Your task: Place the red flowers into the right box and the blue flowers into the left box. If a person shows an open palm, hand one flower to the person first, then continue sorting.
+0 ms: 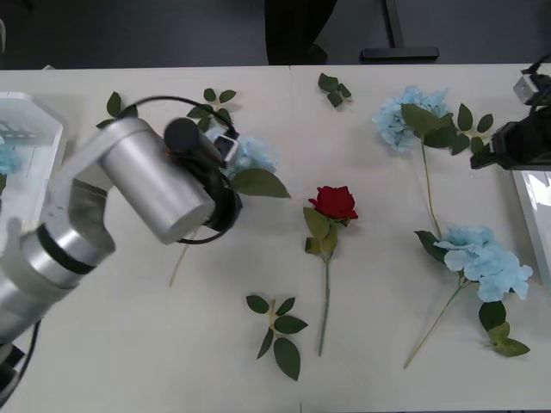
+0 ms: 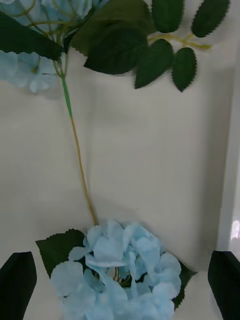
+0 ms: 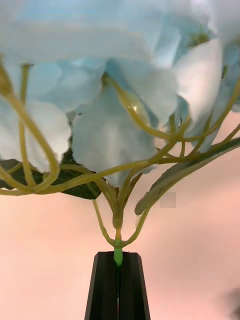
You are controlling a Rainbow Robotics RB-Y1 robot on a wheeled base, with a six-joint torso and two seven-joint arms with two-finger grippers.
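Note:
My left gripper [image 3: 118,255] is shut on the green stem of a blue flower [image 3: 120,90], just below where the stem branches. In the front view that blue flower [image 1: 251,157] lies left of centre, beside my left arm [image 1: 155,181]. A red flower [image 1: 334,202] lies mid-table. Two more blue flowers [image 1: 409,110] [image 1: 486,258] lie to the right. My right gripper [image 2: 121,255] is open above the nearer one [image 2: 115,272], close to the right box [image 2: 231,200]. The left box [image 1: 39,120] sits far left with some blue inside.
Loose green leaf sprigs [image 1: 277,331] [image 1: 334,88] [image 1: 215,96] lie scattered on the pale table. The right box's rim [image 1: 532,206] runs along the right edge under my right gripper [image 1: 516,142]. A dark figure [image 1: 297,30] stands beyond the far edge.

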